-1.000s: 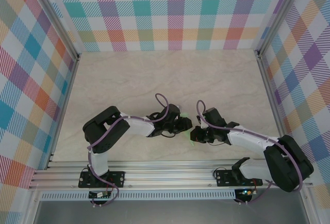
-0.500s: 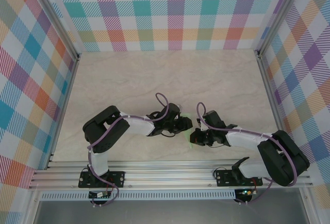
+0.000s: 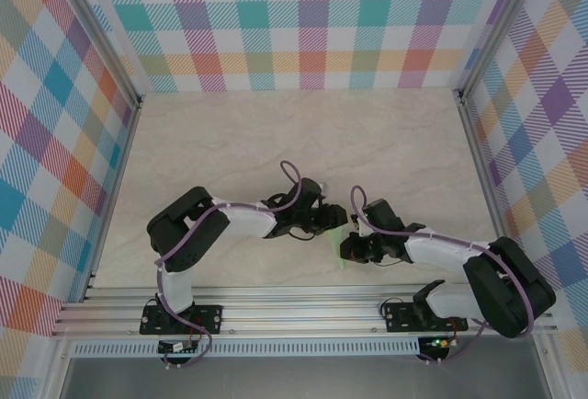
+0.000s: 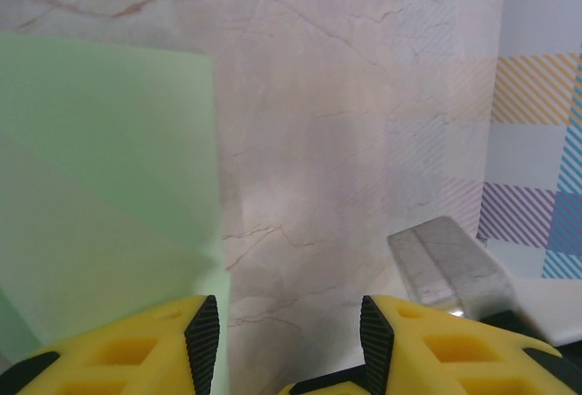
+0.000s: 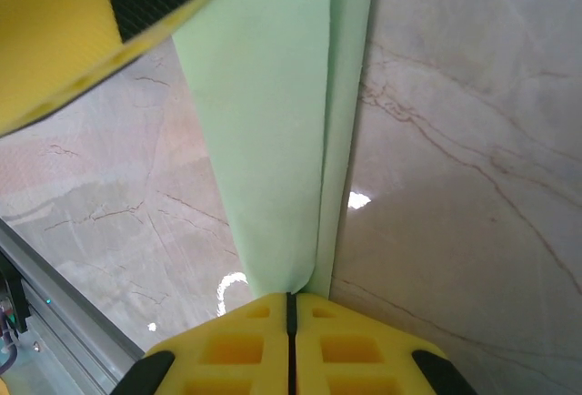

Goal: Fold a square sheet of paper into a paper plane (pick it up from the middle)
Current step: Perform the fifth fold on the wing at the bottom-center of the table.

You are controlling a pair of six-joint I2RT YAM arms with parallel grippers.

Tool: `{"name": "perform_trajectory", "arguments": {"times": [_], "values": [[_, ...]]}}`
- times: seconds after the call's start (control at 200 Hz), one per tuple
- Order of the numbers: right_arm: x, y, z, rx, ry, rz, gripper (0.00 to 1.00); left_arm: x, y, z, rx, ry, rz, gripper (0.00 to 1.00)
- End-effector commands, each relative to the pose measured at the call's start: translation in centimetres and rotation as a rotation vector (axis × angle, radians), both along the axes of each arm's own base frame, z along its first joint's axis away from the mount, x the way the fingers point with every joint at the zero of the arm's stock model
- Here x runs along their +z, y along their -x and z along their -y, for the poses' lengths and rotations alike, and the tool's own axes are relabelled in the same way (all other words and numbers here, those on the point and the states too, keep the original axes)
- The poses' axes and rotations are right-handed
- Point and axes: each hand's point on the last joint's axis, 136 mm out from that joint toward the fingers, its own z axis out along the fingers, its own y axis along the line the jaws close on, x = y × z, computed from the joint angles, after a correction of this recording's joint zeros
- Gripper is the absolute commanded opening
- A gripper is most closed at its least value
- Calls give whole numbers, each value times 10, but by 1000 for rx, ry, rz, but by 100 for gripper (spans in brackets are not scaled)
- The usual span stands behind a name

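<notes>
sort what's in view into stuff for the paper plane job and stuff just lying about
For the job: folded green paper, right fingers shut on it, left fingers open beside it.
Just there: marble table, checked walls, metal rail.

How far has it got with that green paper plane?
Done: the green paper already shows overlapping layers and a long crease, so it is no flat square. In hand: the right gripper is shut on it, while the left gripper stands open beside it. To do: no finished dart shape shows yet, so more folds seem needed.
</notes>
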Motion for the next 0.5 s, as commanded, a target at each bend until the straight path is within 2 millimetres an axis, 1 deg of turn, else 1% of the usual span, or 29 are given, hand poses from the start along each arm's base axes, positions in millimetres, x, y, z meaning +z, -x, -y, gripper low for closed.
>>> {"name": "perform_trajectory", "arguments": {"times": [0.0, 0.06, 0.14, 0.225, 0.37, 0.495], "values": [[-9, 10, 6, 25, 44, -50, 8, -6, -7, -2, -16, -31, 2, 47], [-10, 9, 7, 21, 52, -51, 8, -12, -8, -4, -14, -47, -5, 47], [-9, 9, 7, 20, 56, -49, 8, -25, -7, -10, -6, -90, -21, 45], [-7, 9, 7, 22, 51, -48, 10, -37, -4, -14, -6, -115, -30, 44], [0, 9, 7, -2, 45, -56, 12, -52, -3, -20, -4, -159, -43, 42], [18, 5, 12, -59, 33, -10, 23, -54, -1, -25, 0, -166, -44, 42]]}}
